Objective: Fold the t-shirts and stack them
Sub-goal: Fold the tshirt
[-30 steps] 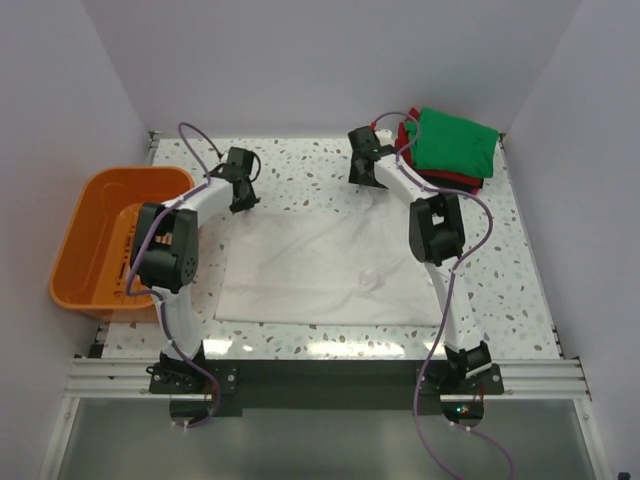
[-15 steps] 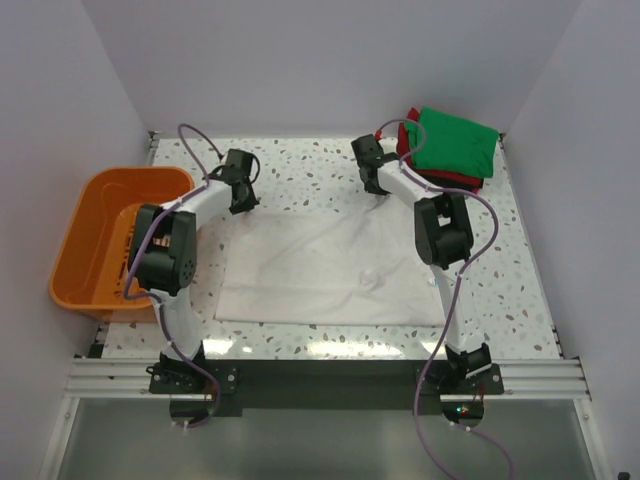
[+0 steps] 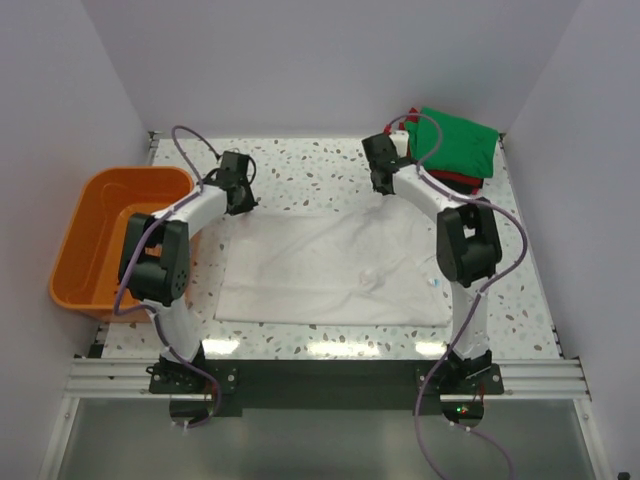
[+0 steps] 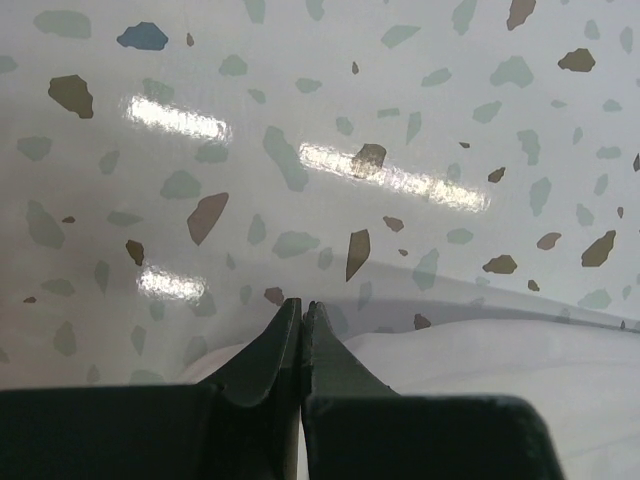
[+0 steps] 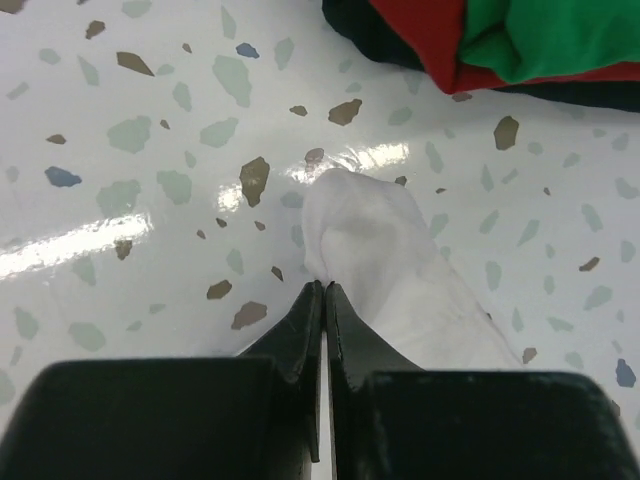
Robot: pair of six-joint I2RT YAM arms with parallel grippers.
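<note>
Desk of speckled stone carries an off-white t-shirt spread flat across its middle. An orange basket sits at the left edge. Folded green, red and dark t-shirts are stacked in the far right corner. The left gripper and right gripper are each pinched tight on a far corner of the off-white t-shirt.

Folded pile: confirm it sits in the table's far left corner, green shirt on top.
Not left. The folded pile sits in the table's far right corner, green shirt on top; the top external view shows it.
</note>
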